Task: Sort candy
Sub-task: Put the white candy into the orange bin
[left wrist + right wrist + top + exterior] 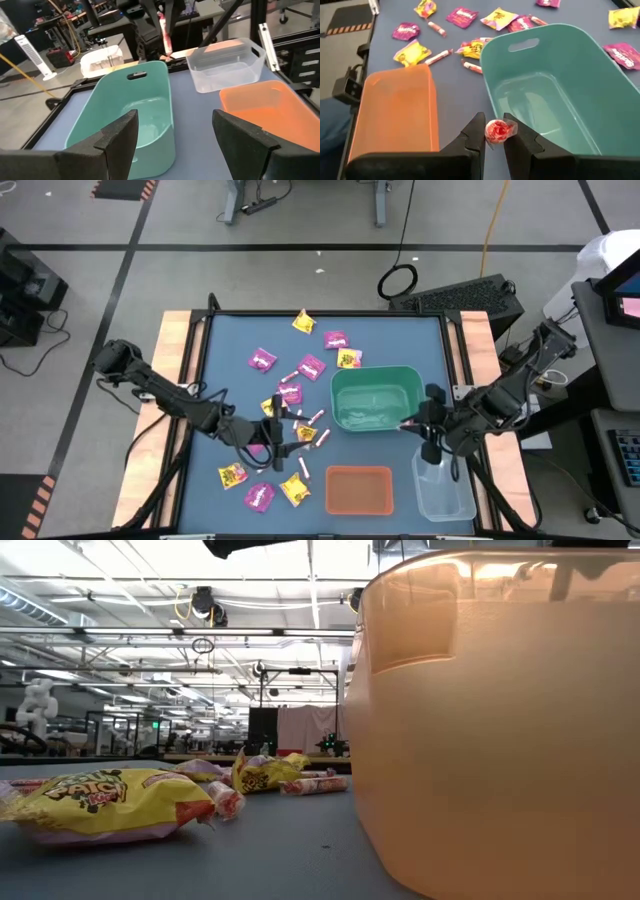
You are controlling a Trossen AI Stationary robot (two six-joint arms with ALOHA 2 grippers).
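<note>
Candy lies scattered on the blue table: magenta packets (262, 360), yellow packets (303, 322) and pink-white sticks (322, 437), left of the bins. My right gripper (412, 423) hovers at the right rim of the green bin (375, 398), shut on one pink-white stick (496, 131). My left gripper (272, 430) hangs open above the candy at the table's middle, holding nothing; its fingers (120, 140) stand wide apart. In the left wrist view the right gripper (165, 12) and its stick (165, 32) show beyond the green bin. My right gripper pinches the pink-white stick between its two fingertips; the stick's twisted end (496, 131) shows between them. The fingers slant downward from the table's right side. The stick hangs below them (165, 35), nearly upright, clear of table and bins.
The orange bin (358, 488) stands at the near edge and the clear bin (443, 485) to its right, under my right arm. The green bin sits behind them. In the low view the orange bin (500, 740) fills the right half, with a yellow packet (105, 802) to its left.
</note>
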